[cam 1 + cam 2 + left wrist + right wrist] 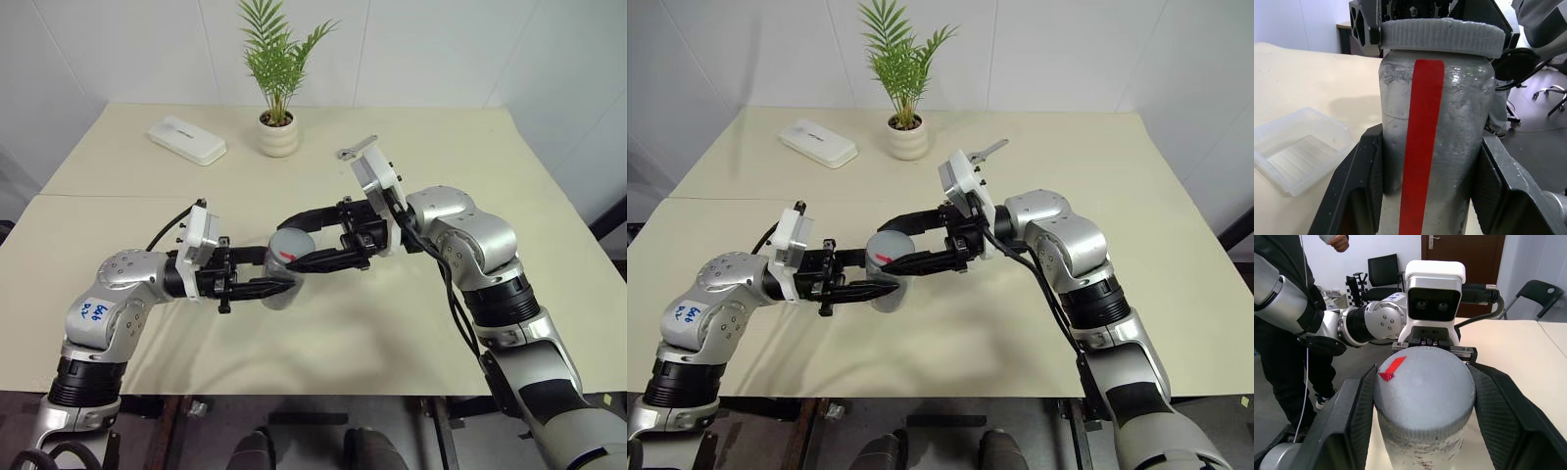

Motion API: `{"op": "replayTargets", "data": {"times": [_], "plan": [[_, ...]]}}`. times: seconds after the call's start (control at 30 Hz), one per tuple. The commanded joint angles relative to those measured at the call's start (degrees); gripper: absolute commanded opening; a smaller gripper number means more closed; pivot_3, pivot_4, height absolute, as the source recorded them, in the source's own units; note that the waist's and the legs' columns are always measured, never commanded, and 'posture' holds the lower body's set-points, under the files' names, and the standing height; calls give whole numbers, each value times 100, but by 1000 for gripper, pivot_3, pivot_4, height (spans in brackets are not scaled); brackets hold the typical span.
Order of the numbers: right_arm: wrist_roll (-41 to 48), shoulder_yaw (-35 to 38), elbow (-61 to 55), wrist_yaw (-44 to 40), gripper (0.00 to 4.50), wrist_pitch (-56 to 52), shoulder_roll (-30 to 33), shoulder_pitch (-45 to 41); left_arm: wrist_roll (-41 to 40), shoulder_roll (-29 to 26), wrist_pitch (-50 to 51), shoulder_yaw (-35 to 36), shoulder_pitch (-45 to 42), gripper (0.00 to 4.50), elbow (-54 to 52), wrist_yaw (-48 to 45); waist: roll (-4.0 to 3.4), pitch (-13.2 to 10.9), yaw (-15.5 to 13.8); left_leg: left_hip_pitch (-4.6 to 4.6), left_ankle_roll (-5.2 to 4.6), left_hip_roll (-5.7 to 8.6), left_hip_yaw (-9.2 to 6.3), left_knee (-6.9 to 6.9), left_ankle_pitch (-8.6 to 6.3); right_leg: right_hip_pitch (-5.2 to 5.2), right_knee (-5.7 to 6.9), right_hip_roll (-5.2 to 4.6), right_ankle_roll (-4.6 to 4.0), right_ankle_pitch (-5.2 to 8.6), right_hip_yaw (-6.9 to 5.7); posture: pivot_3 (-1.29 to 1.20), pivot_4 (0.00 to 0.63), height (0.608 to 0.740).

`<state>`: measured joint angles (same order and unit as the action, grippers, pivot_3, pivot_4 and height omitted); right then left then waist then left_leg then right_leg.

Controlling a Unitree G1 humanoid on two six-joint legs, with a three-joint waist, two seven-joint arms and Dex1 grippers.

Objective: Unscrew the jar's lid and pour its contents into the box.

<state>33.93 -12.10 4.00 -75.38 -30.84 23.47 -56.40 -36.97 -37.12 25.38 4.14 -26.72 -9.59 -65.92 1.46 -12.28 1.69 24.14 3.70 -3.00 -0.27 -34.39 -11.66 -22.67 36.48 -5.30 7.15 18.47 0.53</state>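
The left gripper (279, 285) clenched the upright silvery-grey cylindrical jar (285, 279) while the right gripper (1422, 396) straddled its ribbed grey lid (1424, 394) from the opposite side, grip uncertain.

Silvery-grey jar (1435, 147) with a red stripe; grey lid (1422, 399) with a red mark; clear box (1300, 149); cream tabletop (323, 333); black claws.

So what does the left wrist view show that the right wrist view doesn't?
Left wrist view: the clear box on the table, and the red strip running down the jar's side.
Right wrist view: the flat top of the lid with a red mark, and a person standing behind.
Both: the jar with its lid on, flanked by that arm's own fingers.
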Motion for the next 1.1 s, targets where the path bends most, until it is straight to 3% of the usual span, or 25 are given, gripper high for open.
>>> {"op": "replayTargets", "data": {"times": [0.03,0.1,0.53,0.83,1.1], "plan": [[114,285,-161,209,3894,-120,-66,-31,-158,39,-118,198,67,1954,-204,10,0,0,-6,0,1,0,0,-1,0,0,2,0,0,0,0,0,150,740],[153,362,-206,367,4463,-173,-145,-9,-147,124,-167,216,99,1954,-221,92,0,0,-11,0,2,0,0,-3,1,-1,4,-1,0,0,0,0,150,740],[291,635,-996,1954,4463,-859,-746,221,16,880,-756,623,568,1954,-233,1127,0,0,-11,1,2,-1,0,-12,1,-2,12,-1,0,0,3,0,150,740],[-350,254,-583,2175,4463,-329,-1031,105,3,1100,-771,397,429,1954,-308,1339,0,0,-9,1,1,0,0,-23,1,0,19,-1,1,-2,4,0,150,740],[-516,354,-264,2168,4463,-70,-1104,-17,-12,1100,-775,363,553,1954,-388,1345,0,0,-5,1,1,0,-1,-23,1,0,20,0,1,-2,4,0,150,740]]}}
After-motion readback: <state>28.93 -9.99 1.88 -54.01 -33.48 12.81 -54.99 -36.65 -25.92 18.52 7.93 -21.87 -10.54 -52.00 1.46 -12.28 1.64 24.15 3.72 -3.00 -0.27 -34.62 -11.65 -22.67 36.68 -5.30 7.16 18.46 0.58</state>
